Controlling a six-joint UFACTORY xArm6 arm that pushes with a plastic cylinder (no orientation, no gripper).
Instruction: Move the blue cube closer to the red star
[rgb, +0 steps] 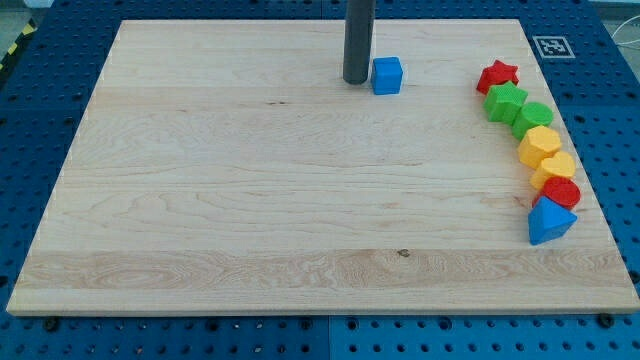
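Observation:
The blue cube (387, 75) sits near the view's top, a little right of centre, on the wooden board (250, 200). My tip (356, 80) stands just left of the cube, almost touching its left side. The red star (497, 75) lies at the view's upper right, well to the right of the cube, at about the same height in the view.
A curved line of blocks runs down from the red star: a green star (505, 101), a green block (532, 117), a yellow hexagon (540, 146), a yellow block (555, 168), a red block (561, 192) and a blue triangle (549, 221). A marker tag (551, 46) sits beyond the board's top right corner.

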